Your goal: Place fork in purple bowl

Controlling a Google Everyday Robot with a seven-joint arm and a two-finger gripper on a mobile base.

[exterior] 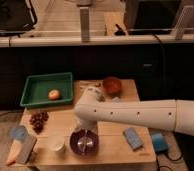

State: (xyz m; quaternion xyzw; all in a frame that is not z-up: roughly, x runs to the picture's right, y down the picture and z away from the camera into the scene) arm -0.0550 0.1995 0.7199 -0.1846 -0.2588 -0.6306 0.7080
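The purple bowl (84,142) sits near the table's front edge, right of the white cup (57,144). A slim silver fork (83,144) shows inside the bowl, lying roughly front to back. My white arm reaches in from the right and bends down over the bowl. My gripper (84,132) is directly above the bowl's far rim, at the fork's upper end. Whether it touches the fork I cannot tell.
A green tray (35,100) holding a round orange fruit (53,94) stands at the back left. An orange-red bowl (111,85) is at the back. Dark grapes (38,120), a blue sponge (133,138) and a grey packet (26,149) lie on the wooden table (115,150).
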